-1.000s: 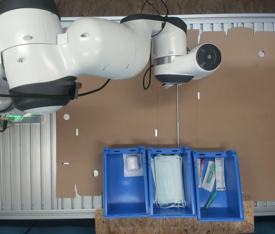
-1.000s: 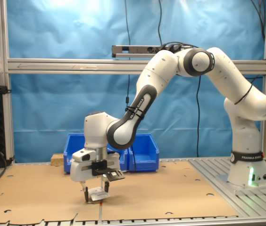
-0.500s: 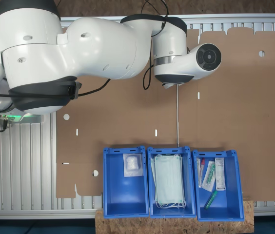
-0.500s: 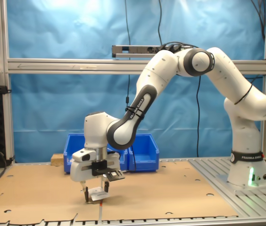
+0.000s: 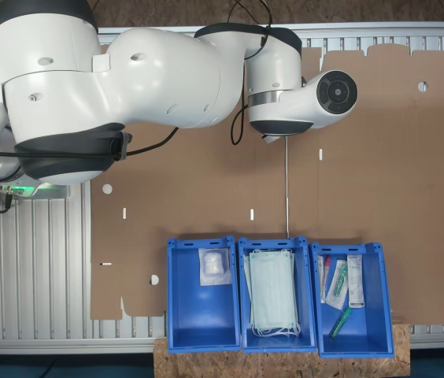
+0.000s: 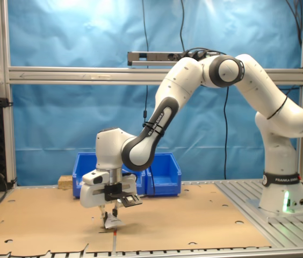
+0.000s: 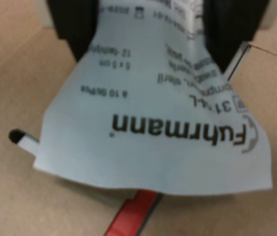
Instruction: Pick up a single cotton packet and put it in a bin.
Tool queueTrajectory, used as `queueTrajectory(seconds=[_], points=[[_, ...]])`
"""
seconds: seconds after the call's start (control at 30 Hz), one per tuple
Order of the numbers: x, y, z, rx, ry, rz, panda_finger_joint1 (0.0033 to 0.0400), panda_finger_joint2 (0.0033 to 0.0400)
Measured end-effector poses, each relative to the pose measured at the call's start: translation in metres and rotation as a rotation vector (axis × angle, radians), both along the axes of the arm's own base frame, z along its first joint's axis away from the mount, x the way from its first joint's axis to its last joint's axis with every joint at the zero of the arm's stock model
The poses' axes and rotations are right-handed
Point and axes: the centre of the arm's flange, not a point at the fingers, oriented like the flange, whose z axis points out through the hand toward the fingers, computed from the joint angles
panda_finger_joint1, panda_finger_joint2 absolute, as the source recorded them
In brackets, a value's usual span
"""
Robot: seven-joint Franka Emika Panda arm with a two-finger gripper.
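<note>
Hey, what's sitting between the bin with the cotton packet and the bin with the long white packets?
In the first exterior view, a third blue bin holding pale green face masks sits between the cotton packet's bin and the long white packets' bin.

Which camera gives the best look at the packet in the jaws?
The wrist view: the cotton packet appears close up, pinched between the jaws. The second exterior view shows it small under the gripper.
</note>
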Motion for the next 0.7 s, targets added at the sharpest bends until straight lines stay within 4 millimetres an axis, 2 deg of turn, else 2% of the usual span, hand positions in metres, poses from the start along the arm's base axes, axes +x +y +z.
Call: queueTrajectory(seconds=[0.17, 0.2, 0.7], points=[[0.0012, 0.0002, 0.0014, 0.0, -0.003, 0.0, 0.0134, 0.0134], [0.0012, 0.0002, 0.0014, 0.0, -0.003, 0.0, 0.008, 0.008], [0.0012, 0.0001, 0.0014, 0.0, -0.003, 0.0, 0.008, 0.008]])
